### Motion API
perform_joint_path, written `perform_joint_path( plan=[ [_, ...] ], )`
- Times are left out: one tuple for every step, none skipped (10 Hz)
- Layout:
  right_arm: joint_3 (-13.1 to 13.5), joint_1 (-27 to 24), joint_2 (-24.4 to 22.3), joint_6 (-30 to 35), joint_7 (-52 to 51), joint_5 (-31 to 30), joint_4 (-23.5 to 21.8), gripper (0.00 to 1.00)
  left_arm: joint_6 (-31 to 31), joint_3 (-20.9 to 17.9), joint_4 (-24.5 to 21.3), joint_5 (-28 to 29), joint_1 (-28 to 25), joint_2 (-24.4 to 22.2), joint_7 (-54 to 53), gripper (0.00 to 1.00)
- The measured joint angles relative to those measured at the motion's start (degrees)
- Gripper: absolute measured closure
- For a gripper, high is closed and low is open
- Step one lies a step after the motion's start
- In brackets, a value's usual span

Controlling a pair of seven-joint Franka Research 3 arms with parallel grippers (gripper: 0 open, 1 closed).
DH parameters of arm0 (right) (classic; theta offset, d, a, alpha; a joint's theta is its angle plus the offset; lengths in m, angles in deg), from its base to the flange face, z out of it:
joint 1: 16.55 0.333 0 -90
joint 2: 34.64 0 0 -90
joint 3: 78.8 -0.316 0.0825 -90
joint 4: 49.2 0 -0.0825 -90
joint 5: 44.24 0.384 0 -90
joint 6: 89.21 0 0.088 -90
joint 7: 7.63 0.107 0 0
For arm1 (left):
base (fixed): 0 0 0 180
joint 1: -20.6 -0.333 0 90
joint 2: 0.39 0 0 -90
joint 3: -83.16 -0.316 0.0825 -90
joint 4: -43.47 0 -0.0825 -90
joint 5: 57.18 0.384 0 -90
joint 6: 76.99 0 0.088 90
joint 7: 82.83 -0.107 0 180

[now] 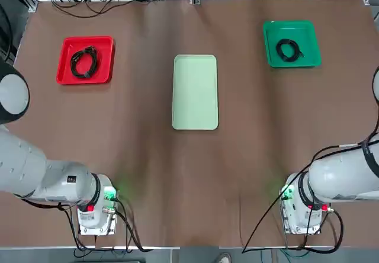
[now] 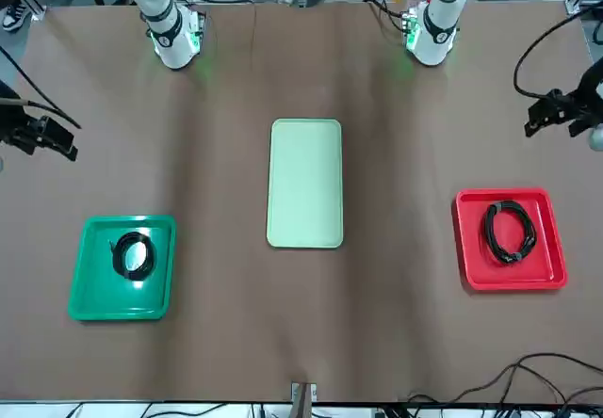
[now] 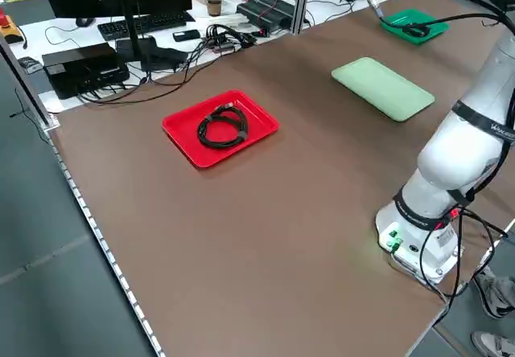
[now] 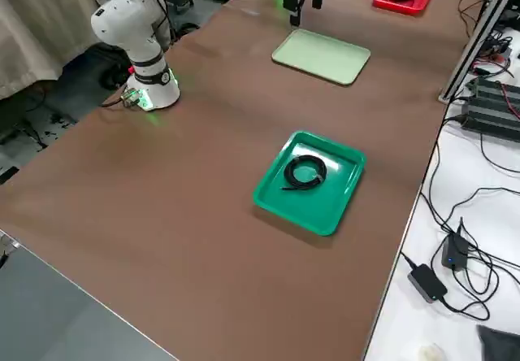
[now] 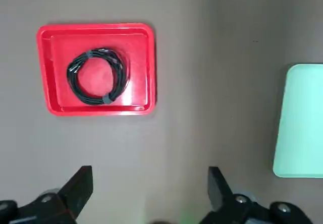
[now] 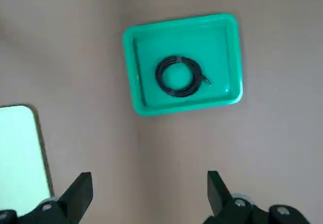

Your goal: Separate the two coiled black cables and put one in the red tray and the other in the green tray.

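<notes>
Left gripper [image 5: 150, 172]: hanging over the left part of the brown table [image 1: 142, 156], its two fingers standing wide apart with nothing between them; facing the red tray without touching it
Right gripper [image 6: 150, 175]: hovering over the table's right part, its fingers also standing well apart and holding nothing; the green tray is lying ahead of it
Black cable coil in red [image 5: 121, 75]: lying wholly inside the red tray [image 1: 104, 50], two ties showing on its loop; no part is crossing the rim
Black cable coil in green [image 6: 159, 75]: resting inside the emerald-green tray [image 6: 222, 42], its short loose end pointing outward yet lying within the rim
Pale mint-green rectangular tray [image 1: 195, 91]: lying between the two square trays, well apart from both, holding no cable
Step in hand: the sorting is looking finished to me, one coil per tray; the arms are probably only needing to settle clear
Doing it well: keeping both grippers high and empty, drawing each back toward its own base; avoiding any dip over the trays, since a low fingertip could be hooking a loop or nudging a rim; letting the arms' own hanging cables swing free
</notes>
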Motion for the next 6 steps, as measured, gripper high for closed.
perform_joint_path(
  plan=[
    [-0.1, 0.0, 0.0, 0.0, 0.0, 0.0, 0.0, 0.0, -0.2, 0.0, 0.0, 0.3, 0.0, 0.0, 0.1, 0.0],
    [-0.1, 0.0, 0.0, 0.0, 0.0, 0.0, 0.0, 0.0, -0.3, 0.0, -0.1, 0.3, 0.0, 0.0, 0.3, 0.0],
    [-0.1, 0.0, 0.0, 0.0, 0.0, 0.0, 0.0, 0.0, -0.3, 0.0, -0.1, 0.3, 0.0, 0.0, 0.5, 0.0],
    [-0.1, 0.0, 0.0, 0.0, 0.0, 0.0, 0.0, 0.0, -0.3, 0.1, -0.2, 0.3, 0.0, 0.0, 0.5, 0.0],
    [-0.1, 0.0, 0.0, 0.0, 0.0, 0.1, 0.0, 0.0, -0.3, 0.1, -0.3, 0.3, 0.0, 0.0, 0.6, 0.0],
    [-0.1, 0.0, 0.0, 0.0, 0.0, 0.1, 0.0, 0.0, -0.3, 0.1, -0.3, 0.3, 0.0, 0.0, 0.6, 0.0]
  ],
)
